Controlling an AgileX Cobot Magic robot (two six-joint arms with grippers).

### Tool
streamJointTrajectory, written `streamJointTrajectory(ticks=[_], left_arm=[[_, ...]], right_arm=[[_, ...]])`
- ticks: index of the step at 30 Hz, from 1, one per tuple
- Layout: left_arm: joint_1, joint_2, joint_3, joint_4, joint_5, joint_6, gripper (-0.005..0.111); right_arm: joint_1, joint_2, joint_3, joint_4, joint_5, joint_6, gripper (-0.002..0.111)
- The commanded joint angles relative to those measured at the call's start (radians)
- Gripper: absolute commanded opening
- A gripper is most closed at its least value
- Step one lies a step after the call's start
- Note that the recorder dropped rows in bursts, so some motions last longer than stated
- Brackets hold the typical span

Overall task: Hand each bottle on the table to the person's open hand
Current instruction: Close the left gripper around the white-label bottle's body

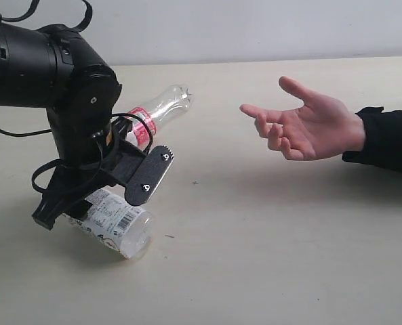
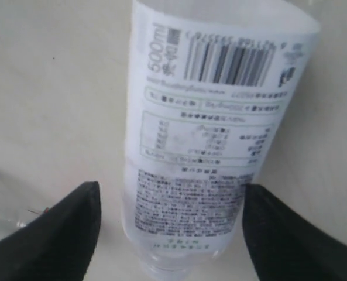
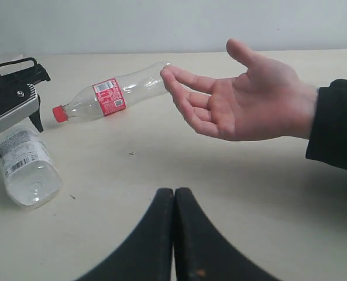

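Left gripper (image 2: pixel 170 193) stands part open astride the white-label bottle (image 2: pixel 208 134) lying on the table (image 1: pixel 268 244) — a finger either side, a gap showing at one, nothing clamped. Right gripper (image 3: pixel 174 196) — shut, empty, facing the open hand (image 3: pixel 249 102)

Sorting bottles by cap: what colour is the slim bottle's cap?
The cap is red, clearest in the right wrist view.

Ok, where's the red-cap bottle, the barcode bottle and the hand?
red-cap bottle (image 3: pixel 110 95), right wrist view, on its red label.
barcode bottle (image 2: pixel 208 143), left wrist view, middle of its white label.
hand (image 1: pixel 310 127), exterior view, on the palm.
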Motion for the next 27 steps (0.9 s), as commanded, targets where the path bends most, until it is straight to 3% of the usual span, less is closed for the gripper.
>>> streamJointTrajectory(ticks=[1,4,9,27], left_arm=[[-0.017,0.006,0.004,-0.02,0.003,-0.004,0.067],[-0.019,0.006,0.004,-0.02,0.015,-0.01,0.067],[-0.019,0.006,0.004,-0.022,0.024,-0.128,0.079],[-0.019,0.064,0.004,-0.095,-0.059,-0.17,0.078]], right_arm=[[0.0,-0.003,0.005,0.003,-0.013,-0.001,0.0],[0.0,-0.003,0.005,0.003,-0.013,-0.001,0.0],[0.0,-0.003,0.005,0.003,-0.013,-0.001,0.0],[0.0,-0.003,0.005,0.003,-0.013,-0.001,0.0]])
